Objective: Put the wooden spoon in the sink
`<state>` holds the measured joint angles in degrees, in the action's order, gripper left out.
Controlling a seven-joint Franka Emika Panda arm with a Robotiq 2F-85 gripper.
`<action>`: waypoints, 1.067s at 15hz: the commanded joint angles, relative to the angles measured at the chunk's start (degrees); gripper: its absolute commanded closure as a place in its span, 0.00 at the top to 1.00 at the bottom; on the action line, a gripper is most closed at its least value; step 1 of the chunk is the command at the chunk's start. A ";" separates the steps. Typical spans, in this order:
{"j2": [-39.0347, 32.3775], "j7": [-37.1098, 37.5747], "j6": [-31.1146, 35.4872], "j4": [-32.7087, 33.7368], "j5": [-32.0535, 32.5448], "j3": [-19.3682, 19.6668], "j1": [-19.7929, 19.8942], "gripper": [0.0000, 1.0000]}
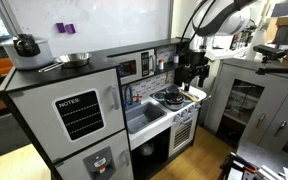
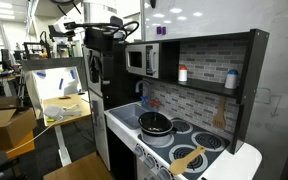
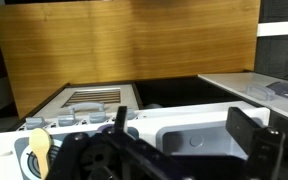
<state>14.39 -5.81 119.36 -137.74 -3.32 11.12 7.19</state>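
The wooden spoon is pale tan and lies on the front of the toy stove, next to a dark pan. In the wrist view its bowl end shows at the lower left. The sink is a grey basin left of the stove, and it shows at the lower right of the wrist view. My gripper is open and empty. It hangs above the toy kitchen in both exterior views, apart from the spoon.
A round metal pan and a large grey pot stand on the toy fridge top. A toy microwave and a shelf with bottles sit behind the stove. A cabinet stands beside the kitchen.
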 commanded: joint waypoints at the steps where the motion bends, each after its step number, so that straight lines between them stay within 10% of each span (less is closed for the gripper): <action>1: -0.03 -0.10 -0.10 0.12 -0.12 -0.46 0.47 1.00; 16: -8.75 -6.02 9.83 2.02 0.28 4.75 4.60 1.00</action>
<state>8.43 -10.28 126.95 -137.35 -3.32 15.82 10.72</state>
